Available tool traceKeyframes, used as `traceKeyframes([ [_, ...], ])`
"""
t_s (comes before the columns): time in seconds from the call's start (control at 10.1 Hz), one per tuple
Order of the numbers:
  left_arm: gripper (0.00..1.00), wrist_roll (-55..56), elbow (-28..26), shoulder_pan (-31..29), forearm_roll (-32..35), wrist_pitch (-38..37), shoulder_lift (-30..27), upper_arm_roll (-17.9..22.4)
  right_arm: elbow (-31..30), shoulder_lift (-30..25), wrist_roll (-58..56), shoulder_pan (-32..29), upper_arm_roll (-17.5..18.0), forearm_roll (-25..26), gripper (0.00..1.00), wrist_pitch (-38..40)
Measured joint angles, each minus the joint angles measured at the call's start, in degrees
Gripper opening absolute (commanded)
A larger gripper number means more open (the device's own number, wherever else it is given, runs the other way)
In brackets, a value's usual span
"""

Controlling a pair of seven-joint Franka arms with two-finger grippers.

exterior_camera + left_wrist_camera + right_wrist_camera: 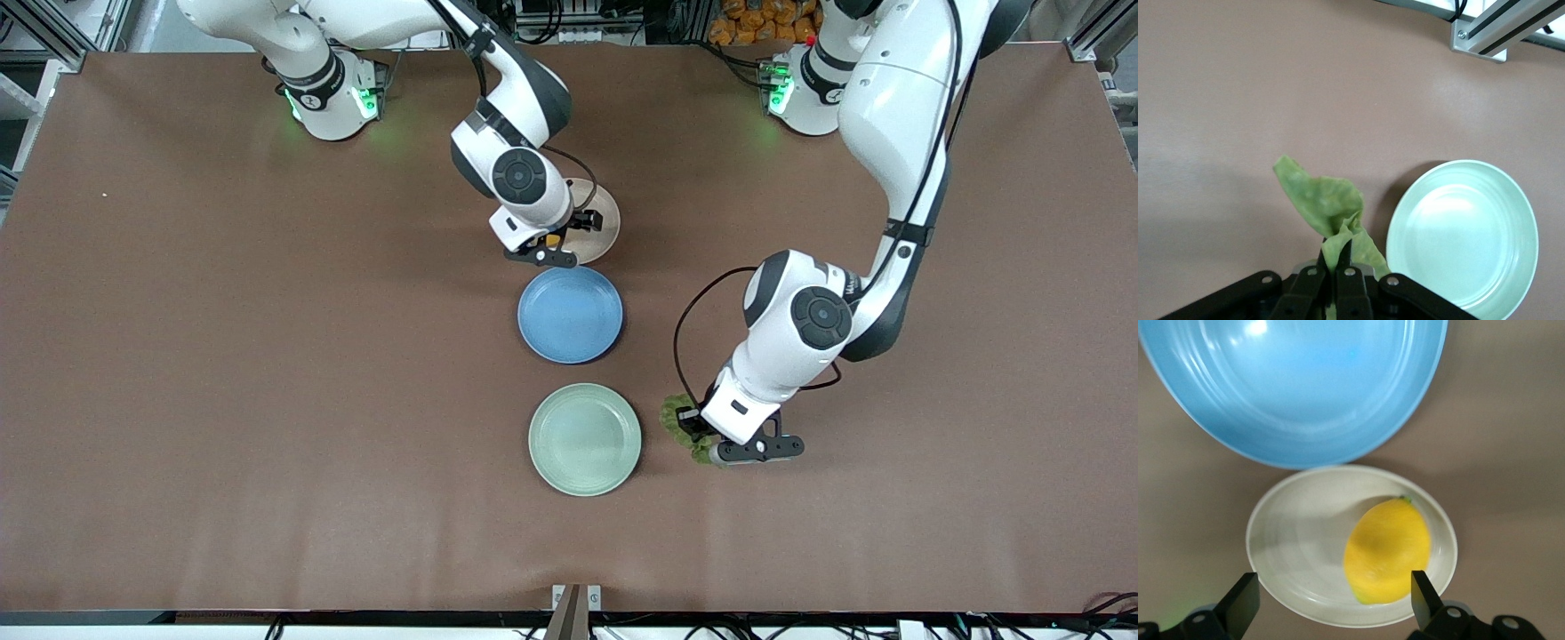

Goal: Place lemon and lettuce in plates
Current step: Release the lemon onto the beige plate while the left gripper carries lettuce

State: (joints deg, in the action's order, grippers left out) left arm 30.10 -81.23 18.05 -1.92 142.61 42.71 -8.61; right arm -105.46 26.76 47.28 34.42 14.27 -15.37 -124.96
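Item, lemon (1387,551): lay in the beige plate (1298,547), which sat just beside the blue plate (570,314), farther from the front camera. That half looked done.

Item, right gripper (1331,599): hung over the beige plate, fingers spread wide, empty.

Item, lettuce (1328,210): pinched in your left gripper (1335,267), above the table just beside the mint green plate (1465,233), toward the left arm's end.

Next, by my judgement: you needed to carry the lettuce over the mint green plate, then release.

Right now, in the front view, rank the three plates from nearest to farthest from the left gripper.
Measured from the left gripper, which is shut on the lettuce:
1. Green plate, right beside it.
2. Blue plate, mid-table.
3. Beige plate, closest to the robot bases, holding the lemon under the open right gripper.
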Motion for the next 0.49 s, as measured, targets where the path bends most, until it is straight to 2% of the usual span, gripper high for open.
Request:
traceKeyframes([
  [0.3,0.00,6.84,1.01,3.23,-0.80,10.10,4.24,-0.12,0.67,-4.24,-9.86,-8.59,-0.26,0.01,1.00,5.36],
  [0.49,0.00,12.36,3.15,6.65,-1.38,16.01,8.22,-0.13,3.41,-5.66,-15.79,-15.14,-0.49,0.46,1.00,9.74],
])
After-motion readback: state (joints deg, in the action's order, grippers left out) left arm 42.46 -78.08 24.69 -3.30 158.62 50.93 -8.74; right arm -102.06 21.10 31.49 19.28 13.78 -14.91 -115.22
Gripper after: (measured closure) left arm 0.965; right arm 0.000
